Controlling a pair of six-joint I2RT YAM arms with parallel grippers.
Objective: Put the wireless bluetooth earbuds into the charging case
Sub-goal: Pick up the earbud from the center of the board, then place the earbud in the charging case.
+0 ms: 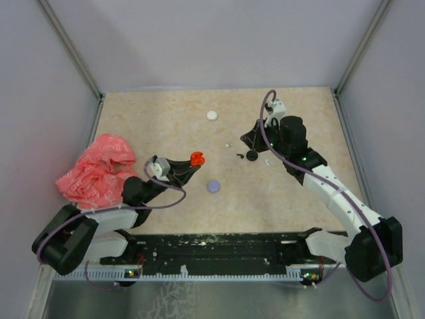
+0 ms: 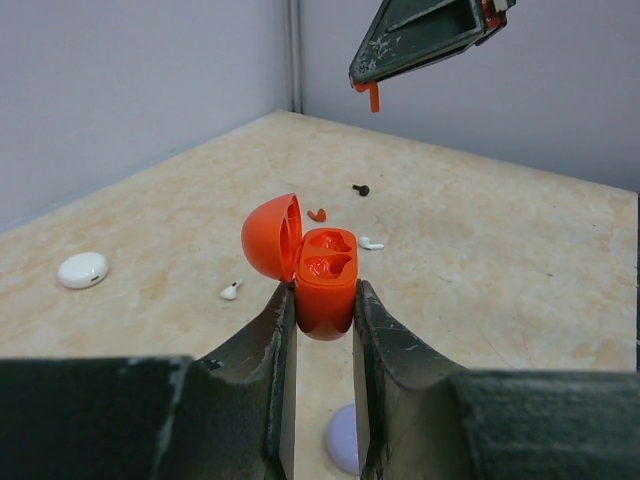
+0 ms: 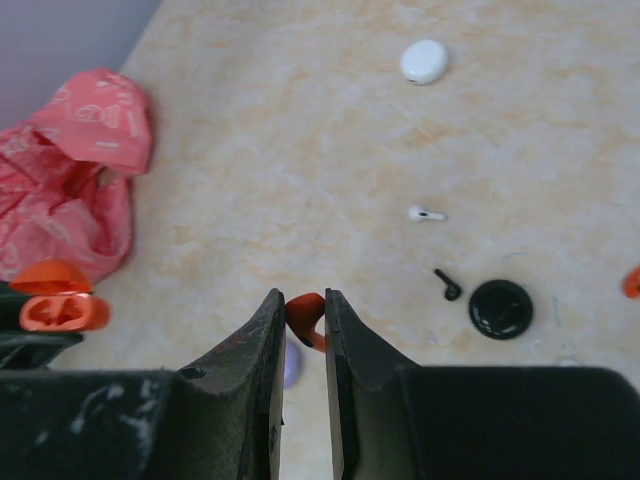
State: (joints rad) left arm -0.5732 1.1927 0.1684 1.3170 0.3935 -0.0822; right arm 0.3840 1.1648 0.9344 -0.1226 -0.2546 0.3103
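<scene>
My left gripper is shut on the body of an orange charging case. It holds the case upright above the table, lid swung open to the left and both sockets empty. In the top view this case is left of centre. My right gripper is shut on a red earbud. It hangs in the air beyond the case, and the earbud's stem pokes down from the fingers. A second red earbud, a black earbud and two white earbuds lie loose on the table.
A white case lies at the back. A black round case sits under the right gripper. A lilac case lies below the left gripper. A crumpled pink cloth fills the left side.
</scene>
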